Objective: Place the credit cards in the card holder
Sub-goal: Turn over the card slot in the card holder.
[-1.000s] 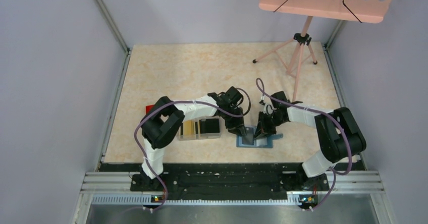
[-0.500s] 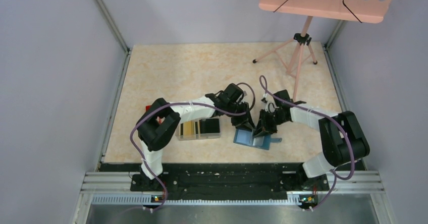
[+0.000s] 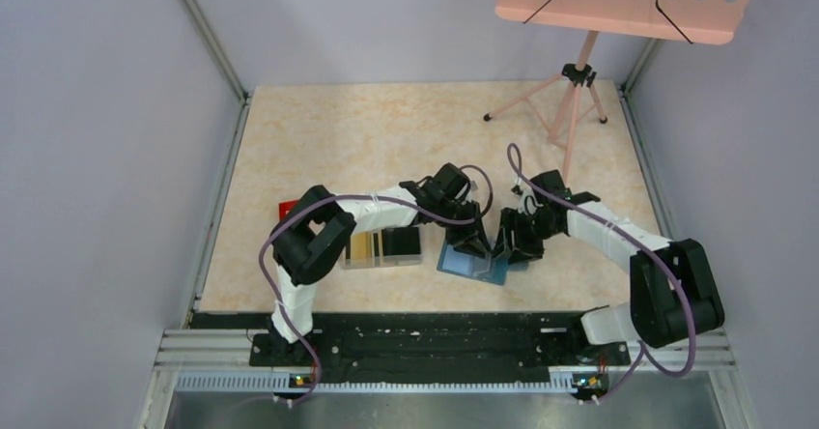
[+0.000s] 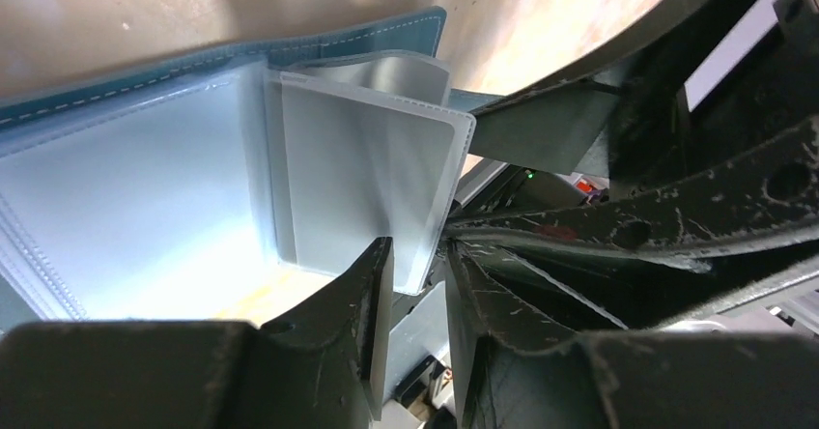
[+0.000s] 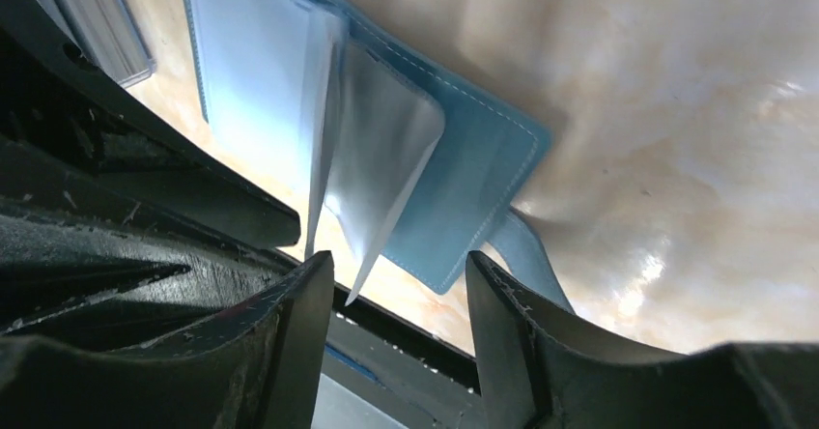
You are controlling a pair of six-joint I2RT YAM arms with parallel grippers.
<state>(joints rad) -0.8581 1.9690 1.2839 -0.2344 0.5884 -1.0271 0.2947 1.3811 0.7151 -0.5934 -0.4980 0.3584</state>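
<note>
My left pincer [image 4: 420,267] stands part open at a pocket leaf [image 4: 367,178] of the open card holder [image 3: 470,264]; my right pincer [image 5: 401,272] stands wide over its strap-side edge. The credit cards [image 3: 382,245] lie left of it, open worktop [image 3: 386,139] beyond.

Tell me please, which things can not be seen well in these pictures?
- Red object: top view, left arm covers most of it.
- Credit cards: top view, too small to count.
- Left end effector: left wrist view, fingers hide whether it grips the card holder sleeve.
</note>
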